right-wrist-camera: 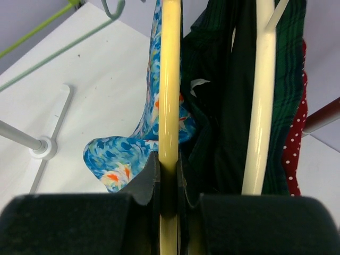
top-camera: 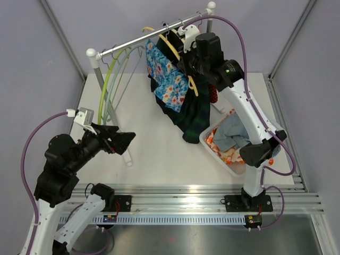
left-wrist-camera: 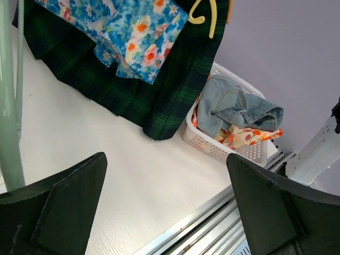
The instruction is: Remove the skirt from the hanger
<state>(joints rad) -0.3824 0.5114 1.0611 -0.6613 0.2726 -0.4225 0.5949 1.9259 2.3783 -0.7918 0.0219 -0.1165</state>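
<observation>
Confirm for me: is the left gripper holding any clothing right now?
No, the left gripper stands wide open, with only bare table showing between its jaws.

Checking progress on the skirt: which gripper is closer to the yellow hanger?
Right. The right gripper is clamped on the yellow hanger; the left gripper is open, well away to its left.

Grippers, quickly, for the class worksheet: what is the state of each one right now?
Left gripper: open, holding nothing.
Right gripper: shut on the yellow hanger.
</observation>
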